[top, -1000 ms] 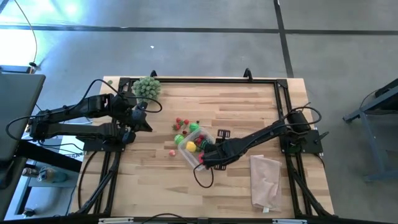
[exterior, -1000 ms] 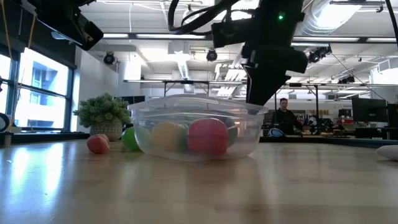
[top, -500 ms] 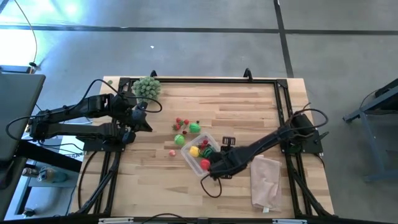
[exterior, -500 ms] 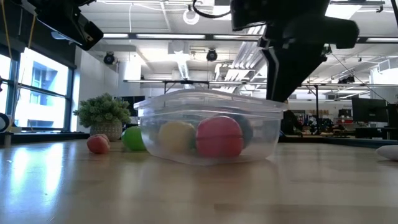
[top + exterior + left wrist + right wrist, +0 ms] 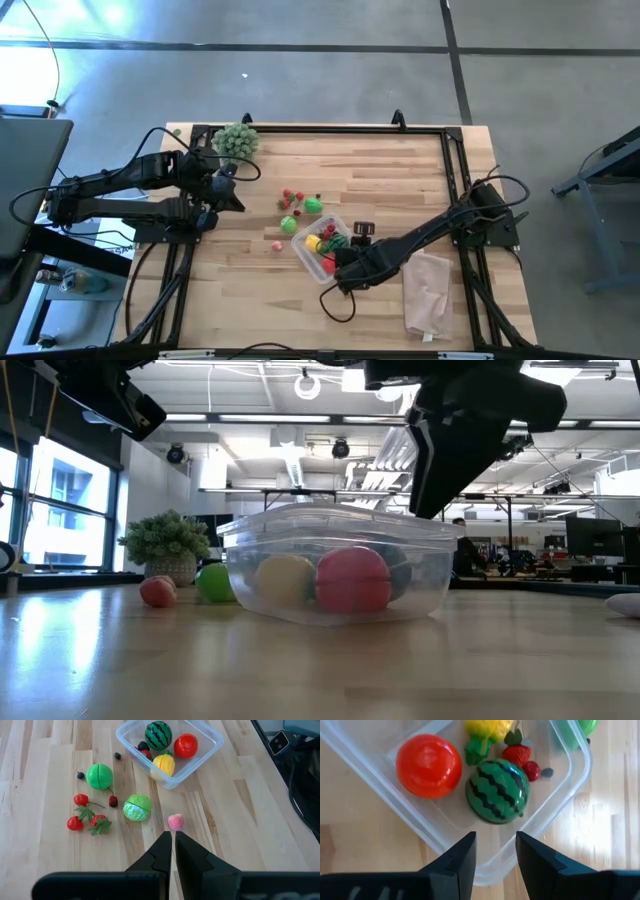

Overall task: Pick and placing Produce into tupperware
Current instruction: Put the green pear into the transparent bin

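Hovering over the small clear squarish plastic tupperware (image 5: 570, 805), right pincer (image 5: 495, 851) stands apart above striped green watermelon ball (image 5: 497, 791); left pincer (image 5: 173, 840) pressed together.

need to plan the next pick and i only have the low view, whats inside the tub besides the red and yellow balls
Observer: A striped watermelon ball sits in the tub too, beside a small strawberry.
Operator: anything left on the table i cant see
Observer: Yes, a leafy green ball and red cherries lie near the small pink piece.
Operator: where is the right gripper
Observer: The right gripper is open, its fingers above the tub's wall at one corner.
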Motion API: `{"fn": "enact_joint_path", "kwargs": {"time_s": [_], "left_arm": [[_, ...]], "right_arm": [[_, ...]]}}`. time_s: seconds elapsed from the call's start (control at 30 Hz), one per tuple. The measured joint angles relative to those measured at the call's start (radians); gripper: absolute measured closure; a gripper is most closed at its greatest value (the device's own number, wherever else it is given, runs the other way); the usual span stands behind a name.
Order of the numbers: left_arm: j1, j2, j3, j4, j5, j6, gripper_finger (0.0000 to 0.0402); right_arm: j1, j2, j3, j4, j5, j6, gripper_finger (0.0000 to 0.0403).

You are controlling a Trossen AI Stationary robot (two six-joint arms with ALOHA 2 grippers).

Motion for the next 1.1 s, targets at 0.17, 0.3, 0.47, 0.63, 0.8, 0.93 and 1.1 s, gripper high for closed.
{"fn": "enact_joint_path", "kwargs": {"time_s": [0.17, 0.3, 0.47, 0.63, 0.8, 0.93, 1.1], "left_arm": [[0.000, 0.000, 0.000, 0.000, 0.000, 0.000, 0.0387], [0.000, 0.000, 0.000, 0.000, 0.000, 0.000, 0.0387], [0.000, 0.000, 0.000, 0.000, 0.000, 0.000, 0.0387], [0.000, 0.000, 0.000, 0.000, 0.000, 0.000, 0.0387], [0.000, 0.000, 0.000, 0.000, 0.000, 0.000, 0.0387], [0.000, 0.000, 0.000, 0.000, 0.000, 0.000, 0.0387], [0.000, 0.000, 0.000, 0.000, 0.000, 0.000, 0.0387]], "right_arm": [[0.000, -0.020, 0.000, 0.063, 0.003, -0.030, 0.0274], [0.000, -0.077, 0.000, 0.137, 0.041, -0.065, 0.0274], [-0.008, -0.173, 0.000, 0.223, 0.103, -0.183, 0.0274], [-0.070, -0.267, 0.000, 0.214, 0.129, -0.271, 0.0274], [-0.185, -0.332, 0.000, 0.227, 0.090, -0.391, 0.0274], [-0.308, -0.343, -0.001, 0.303, -0.087, -0.469, 0.0274], [-0.466, -0.358, -0.150, 0.588, -0.380, -0.572, 0.0274]]}}
